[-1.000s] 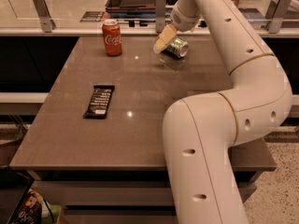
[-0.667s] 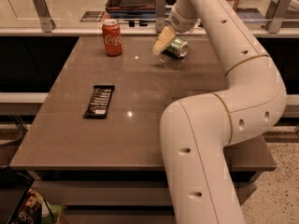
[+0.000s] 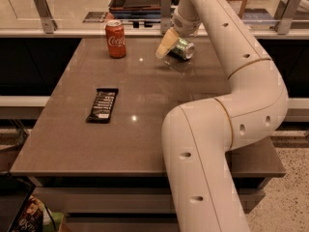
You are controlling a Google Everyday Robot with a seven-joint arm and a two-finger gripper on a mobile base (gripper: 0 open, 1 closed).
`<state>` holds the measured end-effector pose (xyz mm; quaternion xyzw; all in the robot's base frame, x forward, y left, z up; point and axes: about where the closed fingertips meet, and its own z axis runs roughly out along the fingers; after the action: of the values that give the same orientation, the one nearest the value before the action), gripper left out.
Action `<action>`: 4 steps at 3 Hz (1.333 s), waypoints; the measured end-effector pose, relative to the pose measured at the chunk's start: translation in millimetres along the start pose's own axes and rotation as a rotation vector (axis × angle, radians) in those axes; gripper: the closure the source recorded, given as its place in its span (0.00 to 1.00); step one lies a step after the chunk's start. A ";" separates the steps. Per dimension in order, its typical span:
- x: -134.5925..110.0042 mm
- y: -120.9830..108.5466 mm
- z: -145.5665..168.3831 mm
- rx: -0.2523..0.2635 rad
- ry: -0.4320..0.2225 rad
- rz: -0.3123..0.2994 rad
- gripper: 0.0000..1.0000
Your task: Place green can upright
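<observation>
Brown tabletop (image 3: 145,134), pincer (image 3: 172,48) at far edge open at tilted green can (image 3: 184,49), red cola can (image 3: 116,38) upright to its left, dark snack bar (image 3: 102,105) nearer

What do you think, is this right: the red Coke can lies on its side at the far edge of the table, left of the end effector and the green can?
Not quite. The camera view shows the red Coke can standing upright, at the far edge of the table, left of the end effector and the green can.
</observation>
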<state>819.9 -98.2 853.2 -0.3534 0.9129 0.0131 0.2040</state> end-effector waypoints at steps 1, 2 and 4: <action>-1.6 0.1 4.7 0.000 -0.003 -0.001 0.18; -3.0 0.3 9.6 -0.001 -0.004 -0.001 0.41; -5.0 0.9 18.5 -0.003 -0.006 -0.002 0.87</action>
<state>829.4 -91.2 838.1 -0.3547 0.9118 0.0153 0.2062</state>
